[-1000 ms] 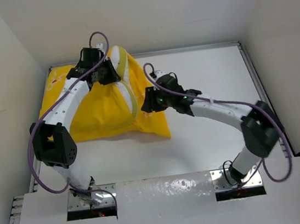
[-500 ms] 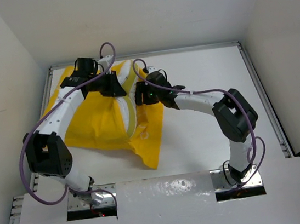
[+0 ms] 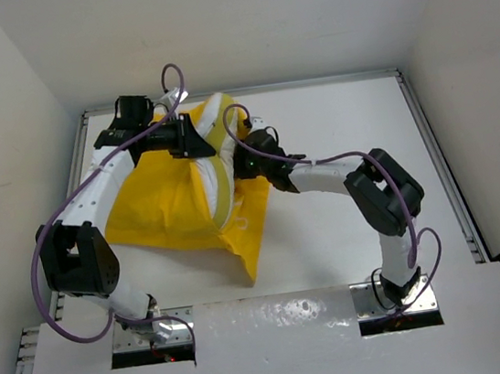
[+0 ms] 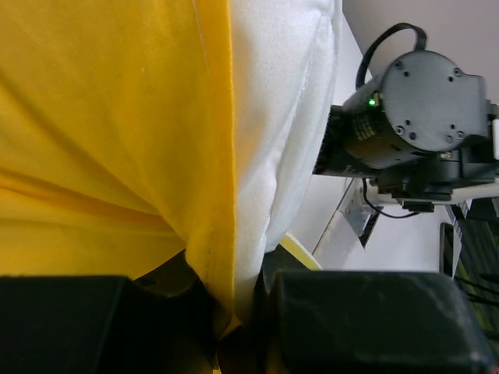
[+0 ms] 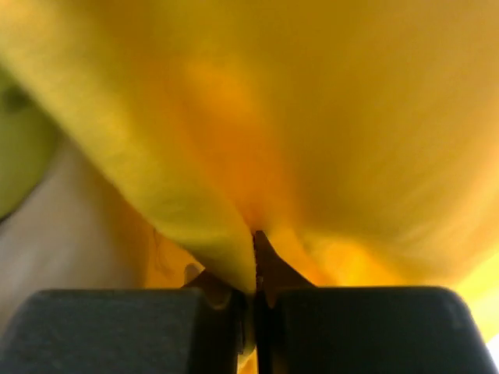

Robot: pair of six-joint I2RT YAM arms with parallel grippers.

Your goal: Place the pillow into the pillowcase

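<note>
Robot test cell, lab-type setting. Boxed in by plain white wall panels (image 3: pixel 4 136) around a bare white table (image 3: pixel 331 241). Two arms bolted to metal base plates (image 3: pixel 370 316), purple cabling (image 3: pixel 170 67) left exposed.

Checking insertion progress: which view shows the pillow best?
Top external: the pillow shows as a long white strip sticking out of the yellow pillowcase. Left wrist shows only a close white bulge of it; right wrist shows mostly pillowcase fabric, with a bit of the pillow at the left edge.
</note>
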